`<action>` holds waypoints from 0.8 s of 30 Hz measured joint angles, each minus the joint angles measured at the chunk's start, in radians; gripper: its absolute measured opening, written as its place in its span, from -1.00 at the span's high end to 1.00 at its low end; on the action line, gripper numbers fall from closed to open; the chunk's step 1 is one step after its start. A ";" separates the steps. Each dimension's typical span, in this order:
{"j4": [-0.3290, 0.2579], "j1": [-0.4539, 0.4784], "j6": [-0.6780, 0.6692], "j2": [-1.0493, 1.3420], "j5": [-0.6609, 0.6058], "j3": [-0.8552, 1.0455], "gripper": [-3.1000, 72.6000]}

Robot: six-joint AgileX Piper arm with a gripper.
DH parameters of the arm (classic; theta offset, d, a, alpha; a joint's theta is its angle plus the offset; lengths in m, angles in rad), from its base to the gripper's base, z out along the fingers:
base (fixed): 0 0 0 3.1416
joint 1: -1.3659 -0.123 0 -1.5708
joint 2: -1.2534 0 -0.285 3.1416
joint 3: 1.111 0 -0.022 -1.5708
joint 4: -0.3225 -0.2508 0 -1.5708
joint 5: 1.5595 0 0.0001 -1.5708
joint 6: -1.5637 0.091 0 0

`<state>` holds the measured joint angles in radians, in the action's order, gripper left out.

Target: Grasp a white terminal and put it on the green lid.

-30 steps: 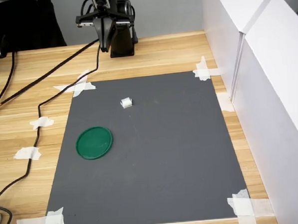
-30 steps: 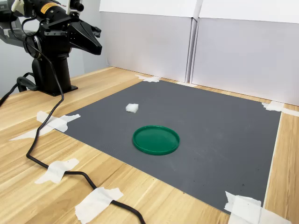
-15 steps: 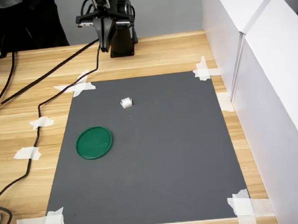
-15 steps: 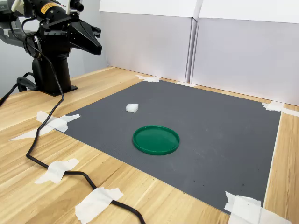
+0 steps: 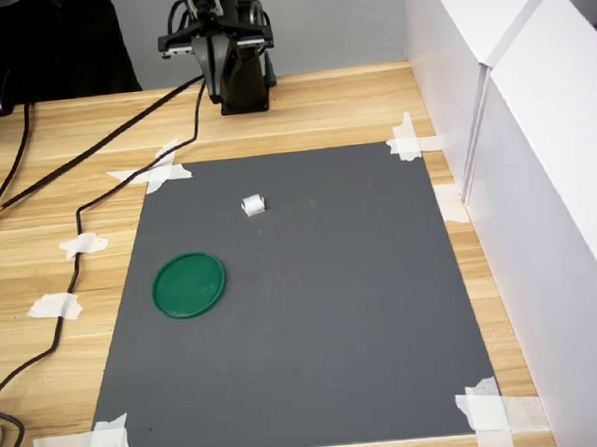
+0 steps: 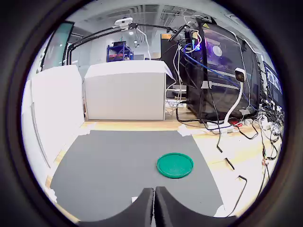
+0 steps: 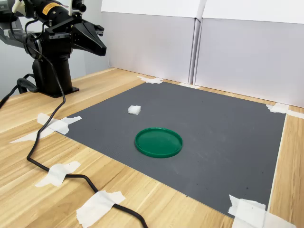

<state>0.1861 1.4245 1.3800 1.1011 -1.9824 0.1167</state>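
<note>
Judging by its size, the white terminal (image 5: 252,204) should be light, rigid and easily nudged; pinch its 2 flat opposite sides. It lies loose on the grey mat (image 5: 363,310), apart from the green lid (image 5: 189,284). The gripper (image 6: 154,201) hangs closed, empty, near the arm base.

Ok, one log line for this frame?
hand: shut, empty, raised near arm base | white terminal: on grey mat, untouched | green lid: bare

Tiny white plastic terminal block (image 5: 252,205) and flat round green plastic lid (image 5: 189,284) apart on dark grey mat (image 5: 363,300); terminal nearer arm base (image 5: 243,81).
</note>
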 joint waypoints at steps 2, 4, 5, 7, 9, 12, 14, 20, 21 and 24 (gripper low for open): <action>0.000 0.000 -0.001 -0.039 -0.028 -0.042 0.96; 0.002 0.000 -0.002 -0.100 -0.054 -0.093 0.96; 0.006 0.000 -0.002 -0.135 -0.063 -0.117 0.96; 0.021 0.000 -0.003 -0.209 -0.092 -0.185 0.96; 0.040 0.000 -0.004 -0.280 -0.123 -0.253 0.96; 0.077 0.000 -0.005 -0.407 -0.188 -0.365 0.96; 0.101 0.000 -0.006 -0.488 -0.240 -0.435 0.96; 0.154 0.000 -0.006 -0.743 -0.478 -0.620 0.96; 0.160 0.000 -0.006 -0.781 -0.512 -0.646 0.96; 0.168 0.000 -0.006 -0.870 -0.561 -0.692 0.96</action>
<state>0.3543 1.4245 1.3742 0.2307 -2.5434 -0.5756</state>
